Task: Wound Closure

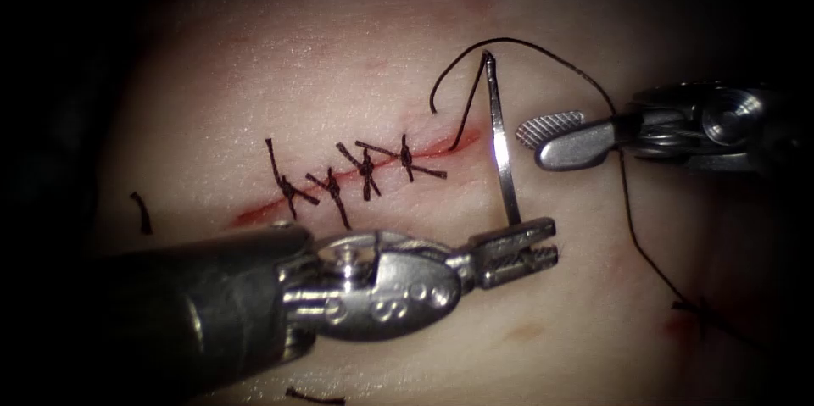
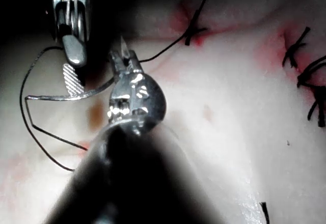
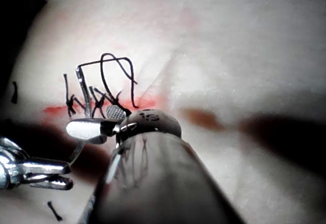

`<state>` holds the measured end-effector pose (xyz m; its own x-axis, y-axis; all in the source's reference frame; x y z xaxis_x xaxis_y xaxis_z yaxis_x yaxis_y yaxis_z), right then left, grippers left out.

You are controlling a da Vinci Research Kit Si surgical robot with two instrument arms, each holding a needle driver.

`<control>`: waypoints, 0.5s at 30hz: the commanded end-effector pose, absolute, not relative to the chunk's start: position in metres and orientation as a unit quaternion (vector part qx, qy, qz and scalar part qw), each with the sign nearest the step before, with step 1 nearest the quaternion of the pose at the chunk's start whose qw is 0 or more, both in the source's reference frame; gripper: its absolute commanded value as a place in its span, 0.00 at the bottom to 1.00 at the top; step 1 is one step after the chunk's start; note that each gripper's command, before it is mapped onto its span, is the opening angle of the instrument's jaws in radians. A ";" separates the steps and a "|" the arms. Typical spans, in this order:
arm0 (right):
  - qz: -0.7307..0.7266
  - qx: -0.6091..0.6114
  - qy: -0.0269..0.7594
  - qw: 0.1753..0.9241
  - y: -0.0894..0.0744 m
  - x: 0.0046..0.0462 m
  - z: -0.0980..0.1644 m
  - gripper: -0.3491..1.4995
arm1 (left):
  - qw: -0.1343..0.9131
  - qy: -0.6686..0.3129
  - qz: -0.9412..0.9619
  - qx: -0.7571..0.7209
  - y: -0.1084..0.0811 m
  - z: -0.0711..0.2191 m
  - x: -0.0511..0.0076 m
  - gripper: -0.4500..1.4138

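needle (image 1: 500, 143) upright between left hand (image 1: 515, 252) and right hand (image 1: 555, 139)

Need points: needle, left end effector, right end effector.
needle (image 1: 500, 147), endoscope view, mid-shaft, out of the tissue.
left end effector (image 1: 519, 232), endoscope view, jaw tips shut on the needle's pointed end.
right end effector (image 1: 551, 136), endoscope view, between open jaws, holding nothing.

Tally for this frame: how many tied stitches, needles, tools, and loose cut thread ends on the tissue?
Tied stitches across the cut: 4, the rightmost
Needles: 1, out of the tissue, held near its tip end by the left tool
Tools: 2, the right tool open, holding nothing
Loose thread ends: 2
Total: 9
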<state>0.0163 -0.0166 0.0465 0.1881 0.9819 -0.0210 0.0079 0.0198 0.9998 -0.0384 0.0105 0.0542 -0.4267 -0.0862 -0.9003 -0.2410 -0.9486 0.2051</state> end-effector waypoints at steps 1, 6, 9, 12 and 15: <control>0.445 0.541 0.458 0.547 -0.017 0.0177 0.047 0.90 | 0.044 0.155 0.830 -0.534 0.011 0.055 -0.0389 0.00; 0.444 0.544 0.453 0.550 -0.018 0.0193 0.047 0.90 | 0.044 0.155 0.831 -0.533 0.011 0.055 -0.0390 0.00; 0.443 0.546 0.453 0.548 -0.018 0.0196 0.047 0.87 | 0.043 0.154 0.831 -0.533 0.011 0.055 -0.0390 0.00; 0.443 0.547 0.452 0.547 -0.018 0.0195 0.047 0.77 | 0.043 0.154 0.831 -0.533 0.011 0.055 -0.0390 0.00; 0.441 0.548 0.451 0.549 -0.018 0.0192 0.047 0.17 | 0.040 0.155 0.832 -0.532 0.011 0.055 -0.0390 0.00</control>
<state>0.0187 -0.0174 0.0466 0.2047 0.9788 -0.0057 0.0089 0.0040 1.0000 -0.0385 0.0103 0.0542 -0.4316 -0.0990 -0.8966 -0.2297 -0.9491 0.2154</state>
